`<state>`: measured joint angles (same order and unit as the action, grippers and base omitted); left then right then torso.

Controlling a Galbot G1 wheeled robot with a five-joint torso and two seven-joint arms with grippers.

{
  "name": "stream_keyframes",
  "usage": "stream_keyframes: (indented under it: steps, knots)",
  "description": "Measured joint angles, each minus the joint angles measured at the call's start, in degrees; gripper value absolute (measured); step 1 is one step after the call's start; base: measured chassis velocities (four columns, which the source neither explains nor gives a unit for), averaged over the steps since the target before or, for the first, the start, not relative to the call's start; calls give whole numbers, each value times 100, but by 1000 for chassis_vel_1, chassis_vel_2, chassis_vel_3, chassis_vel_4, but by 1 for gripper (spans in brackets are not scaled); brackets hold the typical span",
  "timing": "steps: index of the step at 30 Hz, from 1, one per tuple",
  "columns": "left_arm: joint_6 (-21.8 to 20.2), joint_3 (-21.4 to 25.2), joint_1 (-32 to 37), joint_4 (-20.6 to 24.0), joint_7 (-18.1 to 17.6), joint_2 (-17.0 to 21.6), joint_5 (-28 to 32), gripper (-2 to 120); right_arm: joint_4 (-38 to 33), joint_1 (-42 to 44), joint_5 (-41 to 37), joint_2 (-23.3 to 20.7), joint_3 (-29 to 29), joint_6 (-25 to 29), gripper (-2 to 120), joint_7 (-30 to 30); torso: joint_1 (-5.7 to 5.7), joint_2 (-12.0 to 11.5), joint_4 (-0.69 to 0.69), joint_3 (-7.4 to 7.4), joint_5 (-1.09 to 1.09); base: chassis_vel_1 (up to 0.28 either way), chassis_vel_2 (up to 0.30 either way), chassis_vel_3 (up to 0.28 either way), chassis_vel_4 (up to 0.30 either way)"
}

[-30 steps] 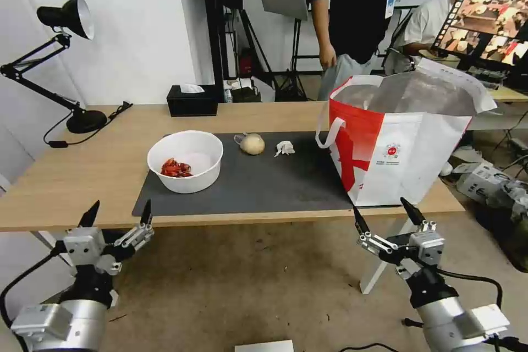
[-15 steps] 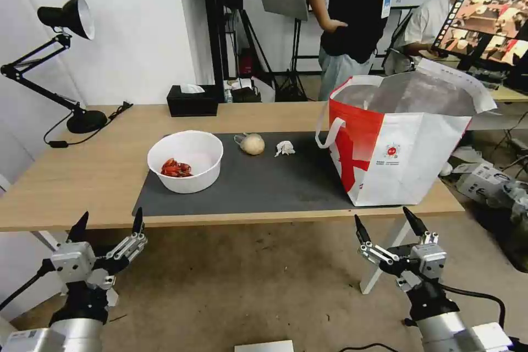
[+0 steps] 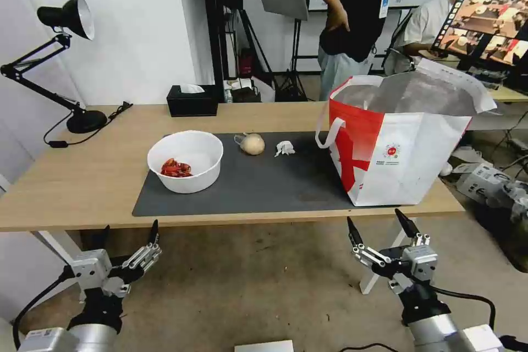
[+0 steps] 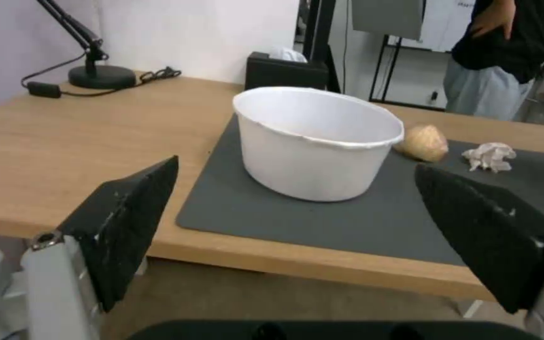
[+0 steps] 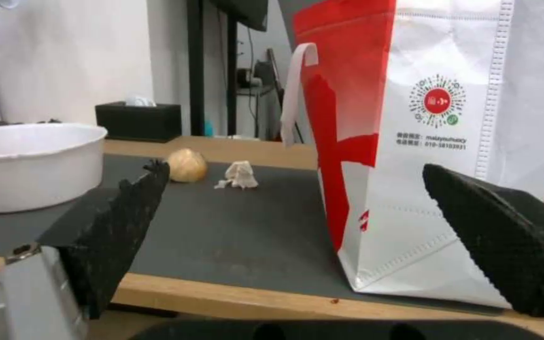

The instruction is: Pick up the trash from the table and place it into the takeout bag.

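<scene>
White bowl (image 3: 185,161) holds red shell scraps (image 3: 175,168) — takeout bag (image 3: 400,140) gapes.

A long light-wood table (image 3: 82,176) carries a dark grey rectangular mat (image 3: 258,187), where a round white bowl (image 3: 186,161) of red shell scraps, a beige wrapped ball (image 3: 252,144) and a crumpled white tissue (image 3: 284,148) sit beside a boxy red-and-white takeout bag (image 3: 399,143). Below the table's near edge, the left gripper (image 3: 127,234) and right gripper (image 3: 378,226) hang with fingers spread.

Bowl (image 3: 185,168), ball (image 3: 252,144), tissue (image 3: 284,148) beside bag (image 3: 401,143)
</scene>
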<state>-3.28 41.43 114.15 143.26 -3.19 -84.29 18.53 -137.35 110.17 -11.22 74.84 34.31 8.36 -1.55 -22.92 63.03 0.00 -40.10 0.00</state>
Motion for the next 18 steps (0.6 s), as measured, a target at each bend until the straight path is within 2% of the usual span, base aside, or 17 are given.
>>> stream_keyframes:
  steps: [8,11,15,16,18]
  knots:
    - [21,21,35,12,-13,-62,-1,100,-20,-11,-4,-33,-37,-44,100,33,0,0,0,0,0,0,0,0,0]
    - [113,37,-4,12,-18,-66,-47,100,-74,-126,-28,-131,-117,-287,100,282,0,0,0,0,0,0,0,0,0]
    - [155,84,-171,9,-21,-11,-131,100,-69,-680,-431,-486,-268,-930,100,693,0,0,-1,0,-1,0,0,0,0]
    - [155,84,-171,9,-21,-11,-131,100,-69,-680,-431,-486,-268,-930,100,693,0,0,-1,0,-1,0,0,0,0]
    - [35,84,-316,7,-24,53,-136,100,134,-1154,-922,-862,-423,-1291,100,809,-1,-1,1,-1,1,0,0,0,0]
